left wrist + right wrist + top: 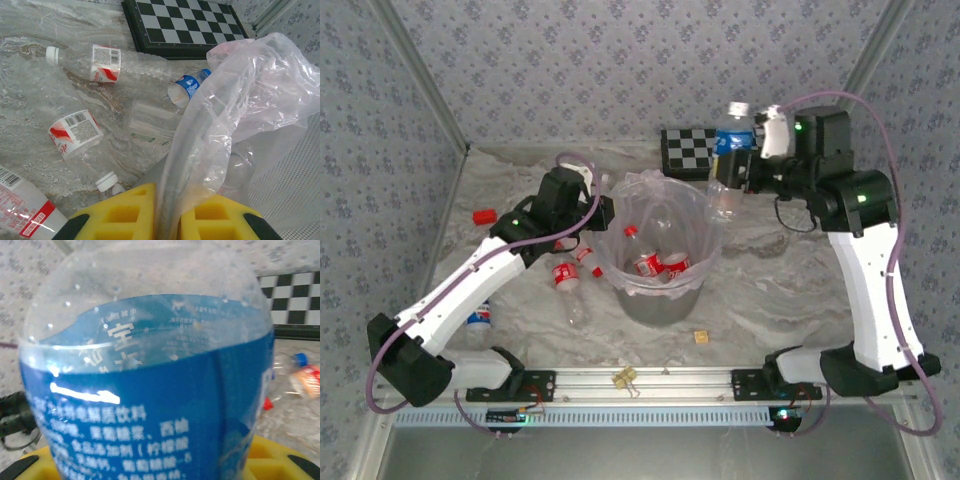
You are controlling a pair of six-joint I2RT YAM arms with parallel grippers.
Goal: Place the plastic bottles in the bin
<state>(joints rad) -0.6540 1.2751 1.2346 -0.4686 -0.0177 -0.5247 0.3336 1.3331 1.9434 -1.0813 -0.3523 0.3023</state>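
Marbled tabletop (770, 270) carries the bin (660, 305) at its centre (red-labelled bottles (652, 265) inside); left gripper (167, 212) pinches shut on its bag (240, 100), right gripper (740, 168) clamps a blue-labelled bottle (150, 390) near the far edge.

A robotics lab test cell is being shown: a marble-patterned desk (790, 280) is being enclosed by grey floral-patterned wall panels (620, 70), with a slotted aluminium rail (680, 380) and a black-and-white chequered board (688, 150).
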